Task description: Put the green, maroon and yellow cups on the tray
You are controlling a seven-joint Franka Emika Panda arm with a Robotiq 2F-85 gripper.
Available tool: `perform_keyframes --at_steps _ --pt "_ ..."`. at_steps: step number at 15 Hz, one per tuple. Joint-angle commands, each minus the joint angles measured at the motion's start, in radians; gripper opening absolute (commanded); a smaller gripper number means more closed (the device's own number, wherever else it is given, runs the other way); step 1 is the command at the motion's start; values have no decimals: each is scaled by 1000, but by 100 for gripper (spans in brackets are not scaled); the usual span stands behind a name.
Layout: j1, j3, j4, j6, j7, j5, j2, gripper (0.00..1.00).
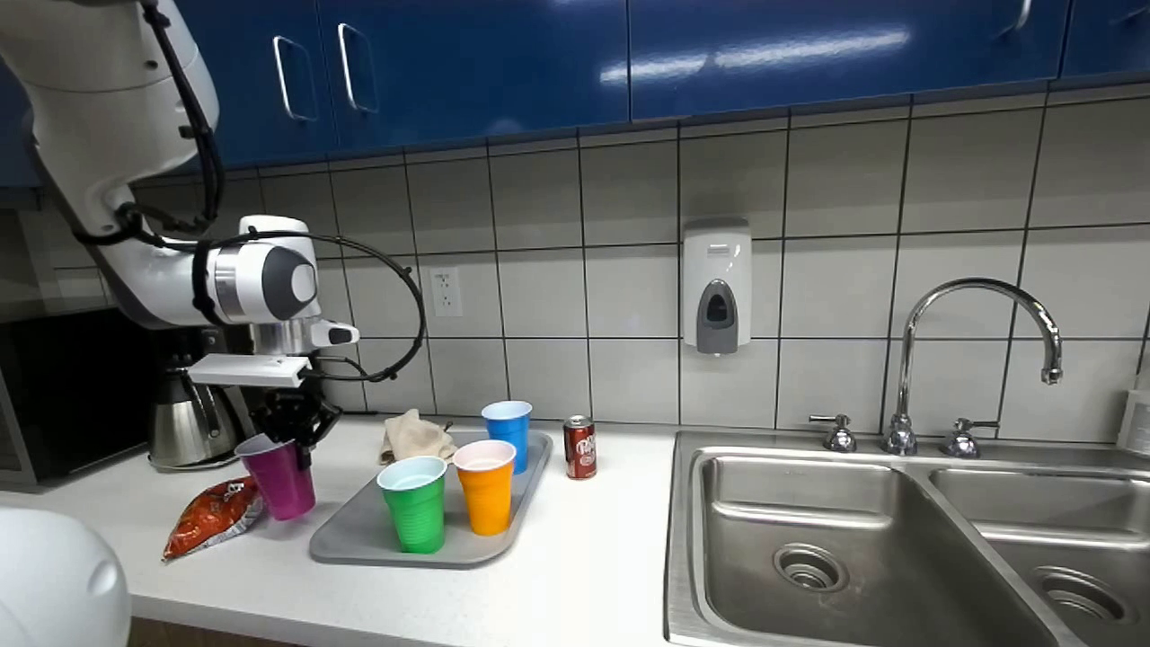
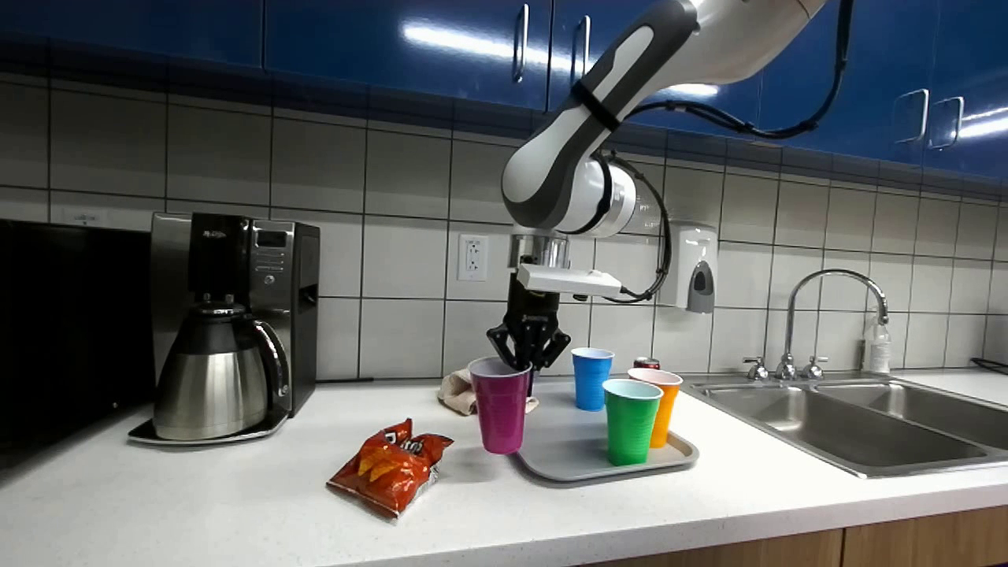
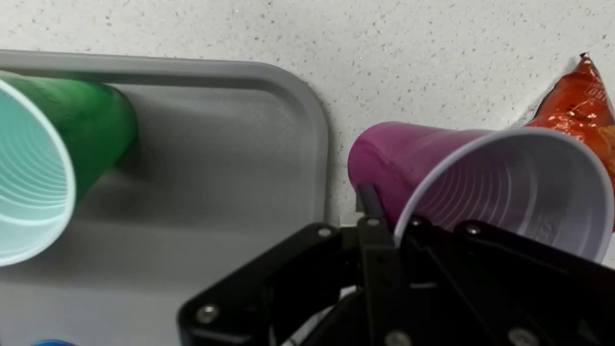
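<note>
The tool (image 3: pixel 395 214) pinches the maroon cup (image 2: pixel 502 409) by its wall at the rim, presumably for easy, upright release; the green cup (image 2: pixel 632 425) and yellow cup (image 2: pixel 668 405) (their share looks done) stand on the tray (image 2: pixel 563 441). Tilted, the maroon cup reaches below and to one side of the tool, just beside the tray.

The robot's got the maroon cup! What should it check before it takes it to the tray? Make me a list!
1. End effector shut on the maroon cup: ok, pinching its wall.
2. Pinch tight enough: cannot tell.
3. Maroon cup upright: not ok, it tilts.
4. Green cup and yellow cup on the tray: ok.
5. Room on the tray beside the green cup: ok, grey surface shows there.
</note>
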Motion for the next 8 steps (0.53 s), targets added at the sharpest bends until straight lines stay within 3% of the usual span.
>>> perform_keyframes --at_steps 1,8 --pt "-29 -19 13 6 -8 8 -11 0" --pt "-44 -61 71 8 16 -15 35 0"
